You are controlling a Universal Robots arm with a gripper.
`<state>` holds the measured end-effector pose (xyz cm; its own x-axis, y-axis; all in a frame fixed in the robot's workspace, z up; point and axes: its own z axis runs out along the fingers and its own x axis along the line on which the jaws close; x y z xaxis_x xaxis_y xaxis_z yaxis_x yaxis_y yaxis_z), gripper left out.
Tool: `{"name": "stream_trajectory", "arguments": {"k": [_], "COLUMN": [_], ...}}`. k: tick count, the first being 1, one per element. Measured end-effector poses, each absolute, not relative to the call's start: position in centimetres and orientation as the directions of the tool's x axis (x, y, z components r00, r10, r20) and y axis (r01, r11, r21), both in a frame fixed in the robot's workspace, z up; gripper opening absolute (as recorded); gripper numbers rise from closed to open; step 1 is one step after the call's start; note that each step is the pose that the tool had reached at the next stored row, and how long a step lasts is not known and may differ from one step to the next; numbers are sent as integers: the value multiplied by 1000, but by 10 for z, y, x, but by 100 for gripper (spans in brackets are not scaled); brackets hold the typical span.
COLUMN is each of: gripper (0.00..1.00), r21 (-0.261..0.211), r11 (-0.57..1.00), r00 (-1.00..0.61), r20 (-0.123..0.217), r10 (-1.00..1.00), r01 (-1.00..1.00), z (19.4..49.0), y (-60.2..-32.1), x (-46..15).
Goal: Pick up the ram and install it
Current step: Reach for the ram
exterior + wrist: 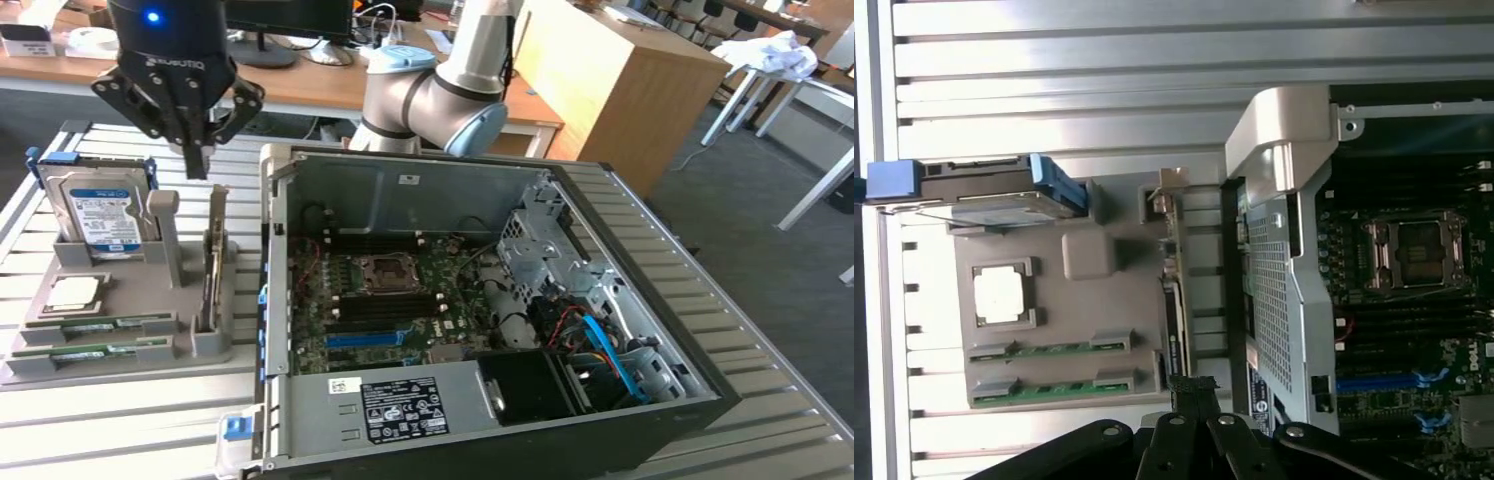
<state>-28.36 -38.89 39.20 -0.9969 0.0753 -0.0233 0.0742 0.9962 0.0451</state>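
Green ram sticks point(100, 325) point(1049, 348), two alike, are laid side by side in slots of a grey holder point(134, 290) on the slatted metal desk point(120, 430); which one is wanted cannot be told; the black pincer point(200, 165) point(1194, 385) is clenched on nothing, hung above the holder, well apart from the sticks, beside an opened computer case point(400, 190).

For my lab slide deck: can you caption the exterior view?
Shut gripper hovers over the grey parts holder, both RAM sticks lying in it, beside the open computer case.
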Motion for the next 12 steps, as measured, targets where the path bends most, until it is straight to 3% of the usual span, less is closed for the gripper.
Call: {"name": "stream_trajectory", "arguments": {"k": [12], "gripper": [10], "r21": [45], "r11": [996], "r00": [-997], "r20": [-23], "r10": [75], "r01": [74], "z": [391], "y": [-387], "x": [-302]}}
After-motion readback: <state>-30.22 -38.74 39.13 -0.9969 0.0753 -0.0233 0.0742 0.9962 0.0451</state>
